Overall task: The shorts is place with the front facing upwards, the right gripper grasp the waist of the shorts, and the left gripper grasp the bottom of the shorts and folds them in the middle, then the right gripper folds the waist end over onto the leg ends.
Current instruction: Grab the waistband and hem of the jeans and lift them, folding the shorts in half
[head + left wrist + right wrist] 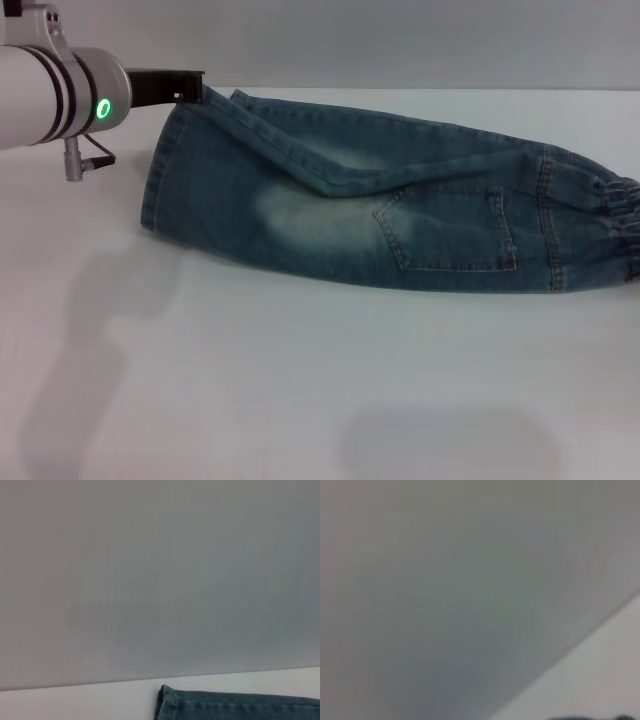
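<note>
Folded lengthwise, the shorts [390, 200] stretched across the white table [300, 380], running from about 10 o'clock to 3 o'clock in the head view. Leg ends [160, 175] at the 9 o'clock side, one corner lifted off the table, with their double stitch line showing; waist end [600, 230] out at 3 o'clock, puckered elastic reaching the frame edge. Pale faded patch near the middle, stitched pocket [450, 230] just toward the waistband from it. Left gripper [190, 90] at 11 o'clock, black tip touching the far corner of the hem, white arm with its green light [103, 108] trailing off toward 9 o'clock (clenched on the cloth). In the left wrist view, only a hem corner of the denim [170, 702] against the table and grey wall. Right gripper not seen anywhere; the right wrist view mostly blank wall and a strip of table.
</note>
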Robot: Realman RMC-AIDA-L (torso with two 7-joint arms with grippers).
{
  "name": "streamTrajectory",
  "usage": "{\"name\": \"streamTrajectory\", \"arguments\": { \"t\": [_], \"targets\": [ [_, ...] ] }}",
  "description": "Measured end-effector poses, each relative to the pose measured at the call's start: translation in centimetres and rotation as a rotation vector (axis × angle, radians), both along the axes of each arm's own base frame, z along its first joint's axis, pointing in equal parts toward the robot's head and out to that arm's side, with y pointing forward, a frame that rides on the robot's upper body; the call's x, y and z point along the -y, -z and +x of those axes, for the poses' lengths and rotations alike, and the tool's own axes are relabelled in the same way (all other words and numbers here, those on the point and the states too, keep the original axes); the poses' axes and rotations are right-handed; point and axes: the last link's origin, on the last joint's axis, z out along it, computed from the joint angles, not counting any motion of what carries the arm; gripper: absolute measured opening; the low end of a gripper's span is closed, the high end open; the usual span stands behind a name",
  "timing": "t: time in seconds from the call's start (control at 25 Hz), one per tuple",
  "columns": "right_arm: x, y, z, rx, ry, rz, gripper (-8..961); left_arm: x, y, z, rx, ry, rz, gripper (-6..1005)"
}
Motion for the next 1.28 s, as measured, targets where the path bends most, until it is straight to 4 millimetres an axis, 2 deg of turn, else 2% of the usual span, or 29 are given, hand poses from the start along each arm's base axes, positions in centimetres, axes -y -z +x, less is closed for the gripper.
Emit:
{"name": "streamTrajectory", "arguments": {
  "t": [0.2, 0.4, 0.76, 0.96, 1.28],
  "targets": [
    [-1.4, 1.3, 0.3, 0.046, 0.044, -0.114, 169, -0.1, 0.2, 0.4, 0.001, 0.011, -0.007, 18],
    [-2.3, 2.1, -0.3, 0.065, 0.033, -0.157, 400, -0.1, 0.2, 0.5, 0.008, 0.012, -0.012, 18],
    [-3.0, 2.2, -0.4, 0.047, 0.039, -0.156, 628, -0.1, 0.3, 0.7, 0.005, 0.02, -0.019, 18],
    [-3.5, 2.6, -0.7, 0.039, 0.033, -0.171, 717, -0.2, 0.4, 0.8, 0.004, 0.023, -0.021, 19],
    [-4.2, 4.0, -1.1, 0.021, 0.035, -0.219, 716, -0.2, 0.6, 1.2, -0.001, 0.034, -0.028, 18]
  ]
}}
